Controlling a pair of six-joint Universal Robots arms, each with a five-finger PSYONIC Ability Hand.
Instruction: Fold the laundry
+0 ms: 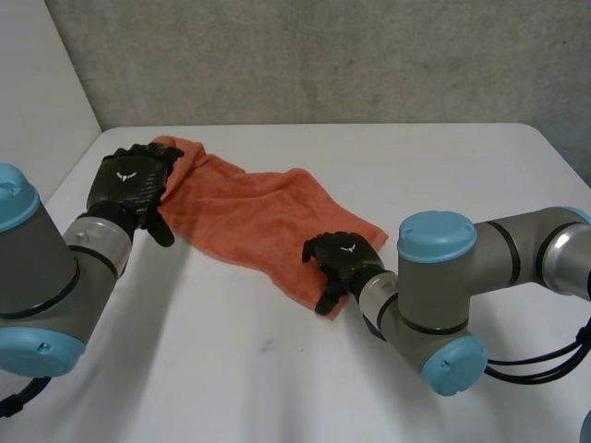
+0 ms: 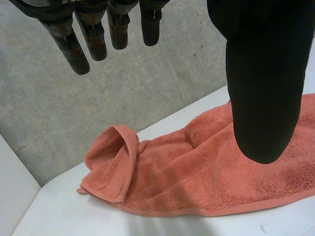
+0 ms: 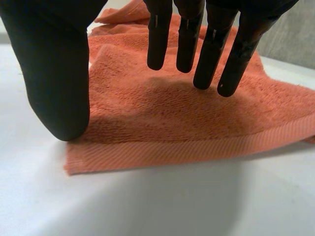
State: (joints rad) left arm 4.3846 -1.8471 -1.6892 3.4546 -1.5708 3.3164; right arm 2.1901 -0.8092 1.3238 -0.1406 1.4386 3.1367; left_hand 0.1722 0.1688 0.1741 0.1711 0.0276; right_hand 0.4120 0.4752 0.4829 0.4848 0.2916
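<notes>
Orange terry towel (image 1: 259, 217) lies rumpled, one corner curled over; left hand (image 1: 129, 189) and right hand (image 1: 340, 263) sit straight-fingered at its ends.

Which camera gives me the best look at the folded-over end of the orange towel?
The left wrist view: the towel's folded-over end lies in full sight beyond the left hand. In the head view that hand hides part of it. The right wrist view shows the opposite hemmed edge instead.
</notes>
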